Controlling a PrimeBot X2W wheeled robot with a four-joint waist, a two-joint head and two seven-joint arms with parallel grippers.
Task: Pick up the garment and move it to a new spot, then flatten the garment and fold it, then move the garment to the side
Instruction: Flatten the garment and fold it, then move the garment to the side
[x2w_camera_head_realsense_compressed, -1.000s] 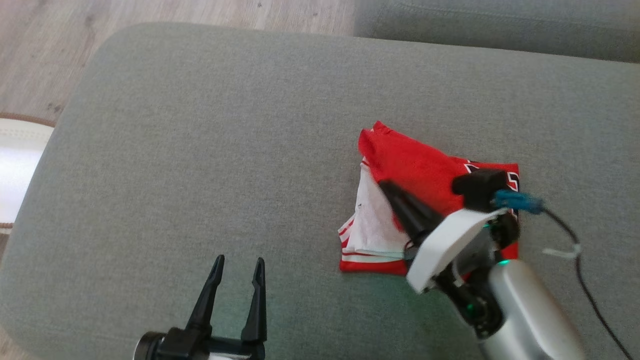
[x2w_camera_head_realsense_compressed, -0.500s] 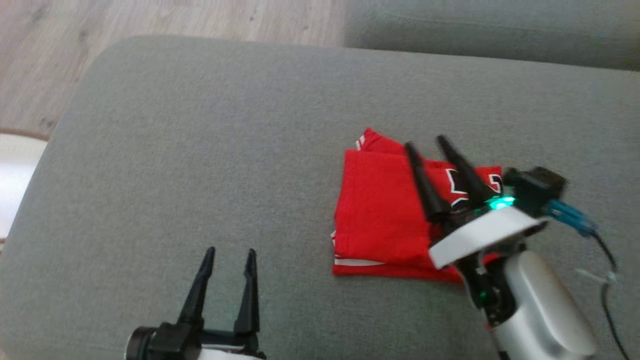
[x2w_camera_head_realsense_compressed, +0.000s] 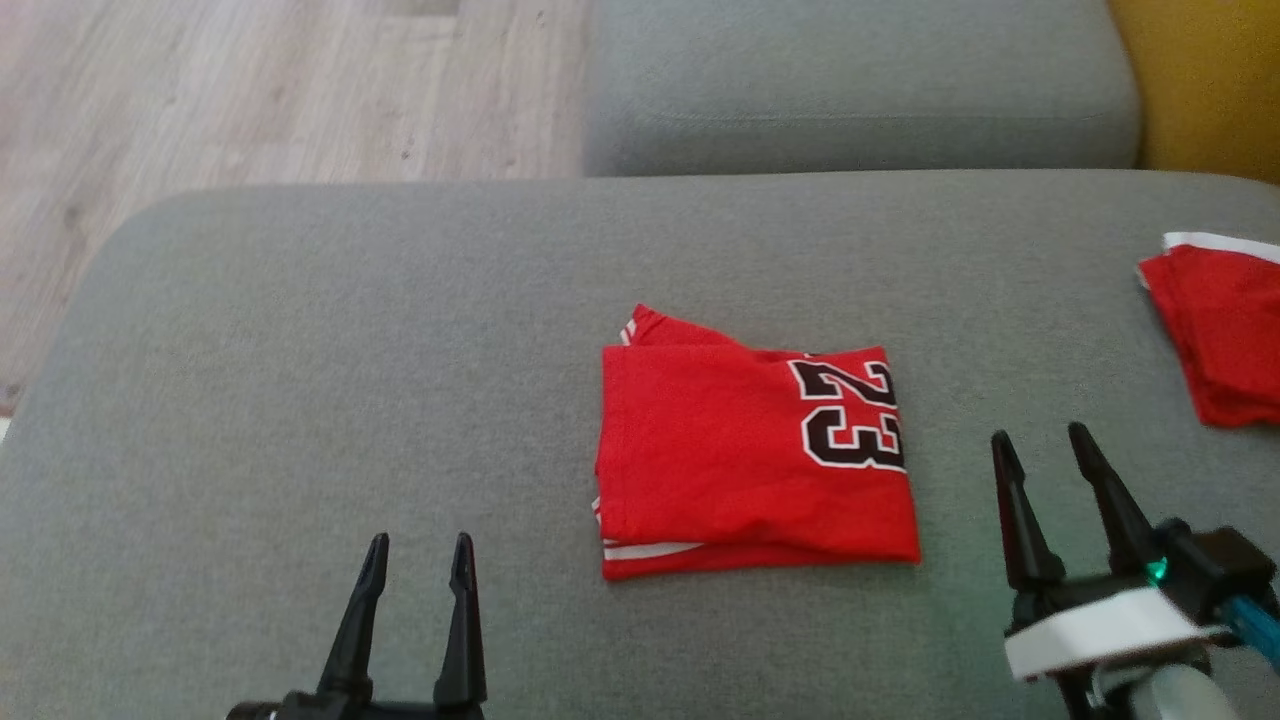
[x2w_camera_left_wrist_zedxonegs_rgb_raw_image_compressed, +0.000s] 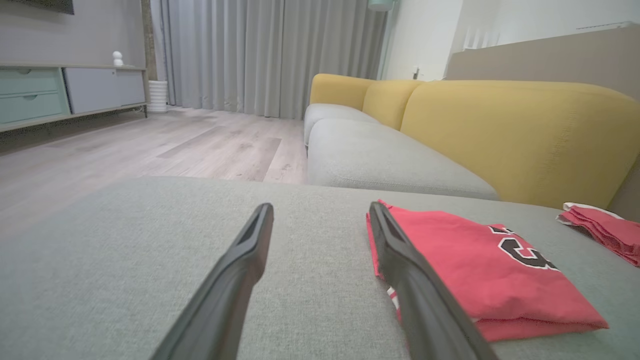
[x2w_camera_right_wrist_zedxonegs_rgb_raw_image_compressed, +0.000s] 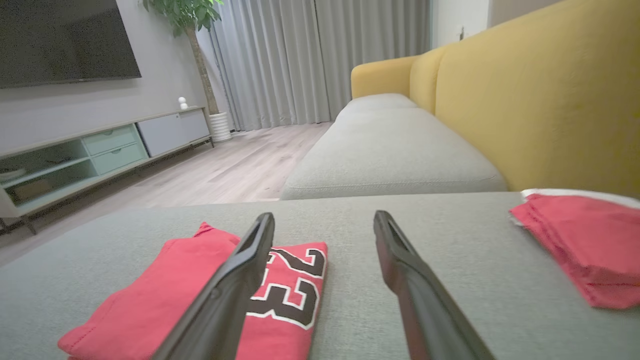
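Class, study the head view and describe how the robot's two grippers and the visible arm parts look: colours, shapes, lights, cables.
The left gripper and right gripper each have two long, black fingers tapering to points. Behind the right one sit a white band, a small green light, a black box with a blue cable, and a silvery forearm.
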